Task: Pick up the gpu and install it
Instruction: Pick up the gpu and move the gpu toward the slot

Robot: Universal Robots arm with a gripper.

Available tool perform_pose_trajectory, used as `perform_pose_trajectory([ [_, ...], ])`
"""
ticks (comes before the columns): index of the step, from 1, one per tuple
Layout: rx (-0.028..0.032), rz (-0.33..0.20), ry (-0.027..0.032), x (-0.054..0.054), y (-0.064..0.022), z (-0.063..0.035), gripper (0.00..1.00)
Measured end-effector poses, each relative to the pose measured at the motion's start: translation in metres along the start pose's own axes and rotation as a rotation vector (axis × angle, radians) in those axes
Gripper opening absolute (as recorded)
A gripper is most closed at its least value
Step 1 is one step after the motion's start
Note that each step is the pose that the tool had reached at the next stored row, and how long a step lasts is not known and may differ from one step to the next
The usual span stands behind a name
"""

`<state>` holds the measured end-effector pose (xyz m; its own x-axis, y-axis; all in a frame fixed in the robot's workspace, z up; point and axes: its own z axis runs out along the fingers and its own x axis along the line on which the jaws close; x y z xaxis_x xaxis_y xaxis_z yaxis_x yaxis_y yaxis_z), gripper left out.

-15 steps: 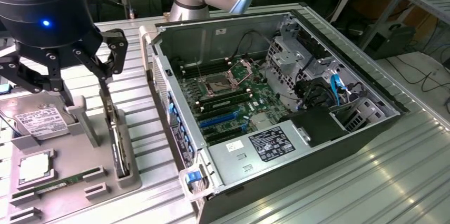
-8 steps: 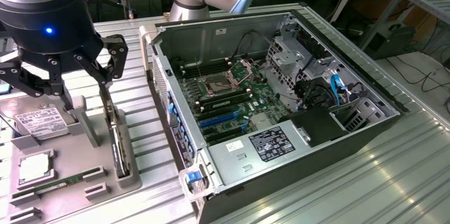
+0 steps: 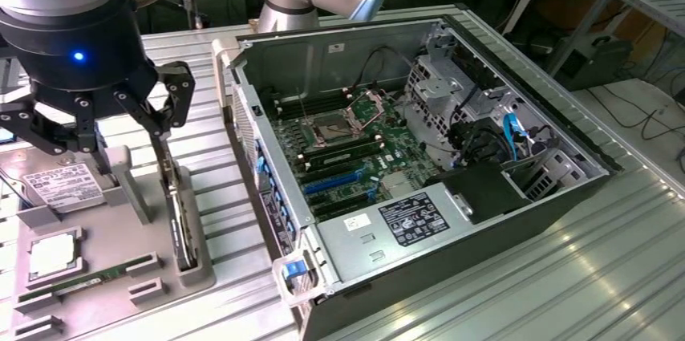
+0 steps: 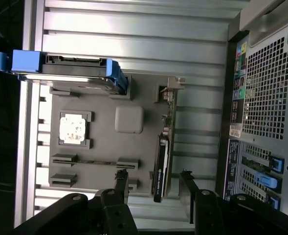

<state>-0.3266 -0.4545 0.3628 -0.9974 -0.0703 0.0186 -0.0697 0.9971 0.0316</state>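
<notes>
— While the arm's gripper hangs over the grey holder at the exterior view's left, where is the gpu?
— On edge in a slot of that holder, on the side nearest the computer case. It stands upright, untouched, near the gripper but apart from it.
— And the jaws?
— Spread wide, pinching nothing. In the wrist view the gripper looks down on the holder, and the gpu shows edge-on between the two jaws, its silver bracket at the far end.
— What else lies in the holder?
— A hard drive with a white label, a square processor chip and a thin green memory stick, each in its own recess.
— The case itself?
— Open on the ribbed metal counter, side panel off, motherboard exposed, blue expansion slots showing. The wrist view catches its perforated rear panel, with the counter's ribs between it and the holder.
</notes>
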Motion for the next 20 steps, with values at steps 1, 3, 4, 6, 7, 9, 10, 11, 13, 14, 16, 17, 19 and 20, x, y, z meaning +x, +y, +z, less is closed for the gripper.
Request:
perform_pose_trajectory([
  [1,0.0008,0.0,0.0005,0.0,-0.0001,0.0015,0.54],
  [3,0.0025,0.0,0.0008,-0.001,-0.0001,0.0042,0.54],
  [4,0.0038,0.0,0.001,-0.001,-0.0002,0.0052,0.54],
  [6,0.0064,0.0,-0.0027,-0.001,-0.0001,0.0063,0.54],
  [7,0.0081,0.0,-0.0059,-0.001,-0.0001,0.0069,0.54],
  [9,0.012,0.0,-0.0131,-0.001,0.0,0.0077,0.54],
  [10,0.0138,0.0,-0.0172,-0.001,0.0001,0.0081,0.54],
  [11,0.0146,0.0,-0.0209,-0.001,0.0003,0.0089,0.54],
  [13,0.0147,0.0,-0.0226,-0.001,0.0004,0.0116,0.54],
  [14,0.0149,0.0,-0.0225,-0.001,0.0007,0.0139,0.54],
  [16,0.0149,0.004,-0.0226,-0.002,0.0013,0.0173,0.54],
  [17,0.0148,0.006,-0.0227,-0.002,0.0012,0.0185,0.54],
  [19,0.0148,0.008,-0.0228,-0.002,0.0012,0.0207,0.54],
  [20,0.0148,0.009,-0.0227,-0.002,0.0011,0.0216,0.54],
])
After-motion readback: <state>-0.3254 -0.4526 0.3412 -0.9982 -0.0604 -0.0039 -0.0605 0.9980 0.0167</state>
